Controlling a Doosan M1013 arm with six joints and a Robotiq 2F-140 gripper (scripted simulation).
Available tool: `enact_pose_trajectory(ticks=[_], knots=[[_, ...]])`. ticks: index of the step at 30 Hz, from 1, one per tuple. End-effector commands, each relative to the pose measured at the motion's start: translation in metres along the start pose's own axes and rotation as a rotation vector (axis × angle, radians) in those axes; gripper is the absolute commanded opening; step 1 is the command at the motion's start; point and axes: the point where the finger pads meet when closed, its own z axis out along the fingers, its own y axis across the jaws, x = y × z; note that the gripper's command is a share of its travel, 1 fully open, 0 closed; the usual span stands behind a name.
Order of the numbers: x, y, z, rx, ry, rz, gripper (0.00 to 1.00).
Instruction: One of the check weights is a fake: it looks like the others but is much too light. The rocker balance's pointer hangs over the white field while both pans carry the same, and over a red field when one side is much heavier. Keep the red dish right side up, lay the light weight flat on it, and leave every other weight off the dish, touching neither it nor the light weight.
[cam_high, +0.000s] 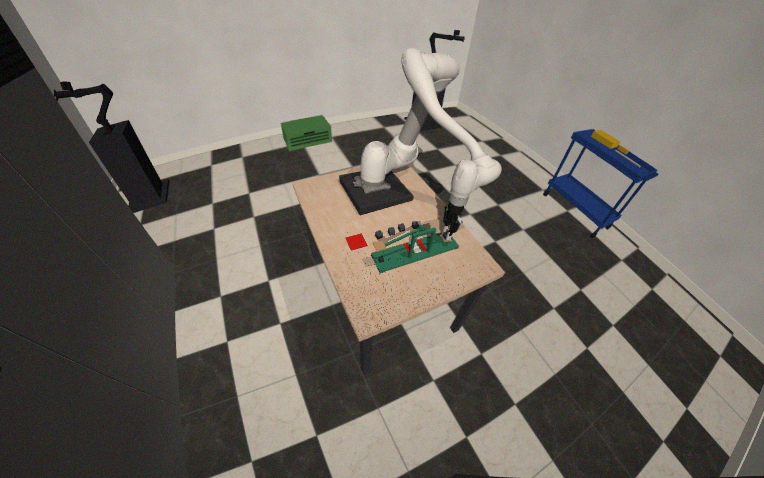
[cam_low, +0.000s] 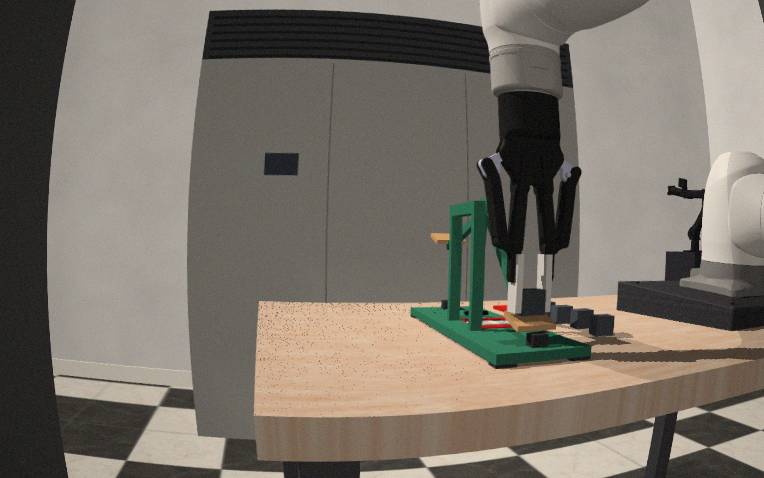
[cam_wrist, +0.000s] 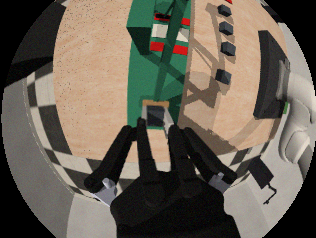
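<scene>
Gripper: the arm's gripper (cam_high: 449, 233) (cam_low: 529, 301) (cam_wrist: 154, 113) is mostly closed, just a small gap left, with its pale fingertips clamped on one dark check weight (cam_low: 532, 302) (cam_wrist: 155, 116).
Held weight: upright, right over the near pan (cam_high: 446, 240) (cam_low: 529, 323) (cam_wrist: 155, 103) in the exterior view, and it looks like its underside meets the wood.
Balance: the green rocker balance (cam_high: 394, 260) (cam_low: 477, 264) (cam_wrist: 137, 75) is tipped, near pan low, far pan (cam_high: 379, 245) (cam_low: 439, 237) way up.
Pointer: can't tell which field it's over, sorry.
Other weights: four loose weights (cam_high: 391, 231) (cam_low: 601, 324) (cam_wrist: 228, 48) in a row beside the balance, on its right in the exterior view.
Red dish: the dish (cam_high: 356, 241) lies flat on the table left of that row in the top view, apart from the weights.
Top vs wrist: top gets the whole dish but the held weight's basically lost; wrist shows that weight's dark top nicely.
</scene>
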Motion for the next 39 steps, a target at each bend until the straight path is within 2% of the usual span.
enact_pose_trajectory(ticks=[1, 5, 20, 33, 39], knots=[[0.002, 0.001, 0.002, -0.002, -0.004, 0.006, 0.24], [0.002, 0.001, 0.002, -0.002, -0.004, 0.006, 0.24], [0.002, 0.001, 0.002, -0.002, -0.004, 0.006, 0.35], [0.002, 0.001, 0.001, -0.002, -0.004, 0.006, 0.35], [0.002, 0.001, -0.011, -0.002, -0.004, 0.006, 0.35]])
